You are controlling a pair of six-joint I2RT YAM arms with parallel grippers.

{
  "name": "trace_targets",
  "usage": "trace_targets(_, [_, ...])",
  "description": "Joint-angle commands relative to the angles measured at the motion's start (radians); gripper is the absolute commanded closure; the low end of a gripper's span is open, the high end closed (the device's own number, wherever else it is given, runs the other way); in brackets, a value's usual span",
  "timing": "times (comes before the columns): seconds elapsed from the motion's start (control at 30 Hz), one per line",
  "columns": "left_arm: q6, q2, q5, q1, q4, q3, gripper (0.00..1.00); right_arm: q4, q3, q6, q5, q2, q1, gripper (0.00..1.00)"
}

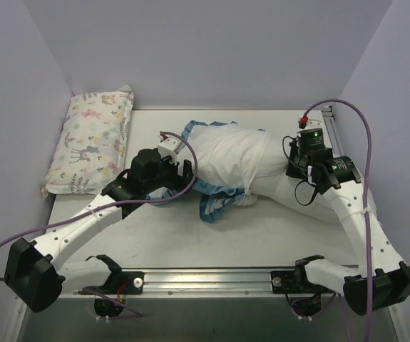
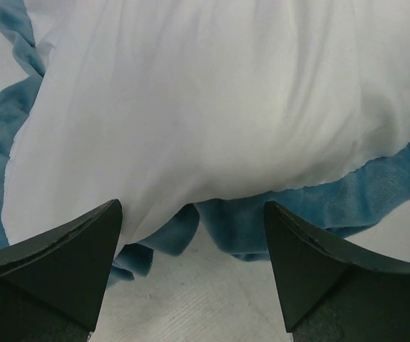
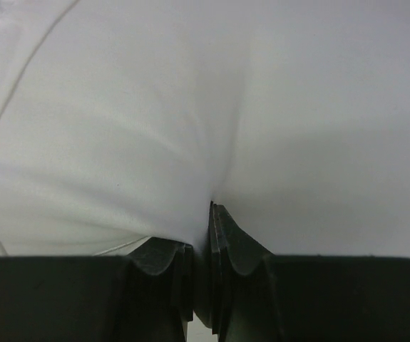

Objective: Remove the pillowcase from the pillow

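1. Lavender walls on three sides; white desk (image 1: 262, 235) below, my arm bases at its 6 o'clock edge.
2. Bystander item: pastel animal-print pillow (image 1: 94, 142), at 10 o'clock on the desk against the wall, well apart from the work. Not part of the job.
3. The pillowcase (image 1: 226, 153): mid-desk, bunched, plain white reverse uppermost. Blue ruffled trim (image 1: 215, 203) shows at its 9 o'clock end and along its 6 o'clock edge. The patterned face is not in view.
4. The pillow (image 1: 279, 187): plain white bulk running out of the case toward 4 o'clock, under my right arm. It is white on white, so the exact boundary is hard to tell.
5. Left jaws: spread wide and holding nothing, at 9 o'clock of the bundle. In the wrist view the pillowcase (image 2: 205, 107) and trim (image 2: 319, 206) lie right at the fingers, in the gap between them.
6. Right jaws: pinched tight on a fold of white cloth at the bundle's 3 o'clock end. I judge it to be the pillow (image 3: 119, 142), though I cannot be sure.
7. Status, as I judge it: partly done. The case looks gathered toward 9 o'clock with some of the pillow bared, but it is not off. Left to do: grip the trim with my left jaws and draw it toward 9 o'clock while my right jaws anchor.
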Motion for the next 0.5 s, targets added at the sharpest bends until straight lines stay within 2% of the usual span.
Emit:
trace_targets(0.0, [0.015,0.012,-0.03,-0.001,0.175,-0.038,0.12,0.041,0.073,0.013,0.042,-0.015,0.005,1.0])
trace_targets(0.07, [0.01,0.012,-0.032,-0.001,0.256,-0.058,0.14,0.039,0.071,0.011,0.044,-0.015,0.007,1.0])
trace_targets(0.13, [0.012,0.023,-0.044,-0.001,0.267,-0.048,0.29,0.039,0.07,0.007,0.047,-0.016,0.007,1.0])
trace_targets(0.17, [0.013,0.032,-0.05,-0.001,0.266,-0.036,0.41,0.039,0.068,0.007,0.045,-0.016,0.005,1.0])
trace_targets(0.2, [0.013,0.034,-0.094,-0.001,0.263,-0.033,0.68,0.039,0.068,0.007,0.047,-0.016,0.007,1.0])
trace_targets(0.23, [0.016,0.034,-0.111,-0.001,0.26,-0.028,0.86,0.039,0.068,0.007,0.047,-0.018,0.005,1.0])
trace_targets(0.27, [0.015,0.034,-0.137,-0.001,0.254,-0.024,0.99,0.039,0.066,0.007,0.051,-0.018,0.007,1.0])
trace_targets(0.43, [-0.051,0.04,-0.375,0.037,0.143,0.014,1.0,0.025,0.076,0.007,0.056,-0.024,-0.005,1.0])
trace_targets(0.47, [-0.08,0.047,-0.389,0.098,0.12,0.022,1.0,0.024,0.079,0.007,0.055,-0.026,-0.008,1.0])
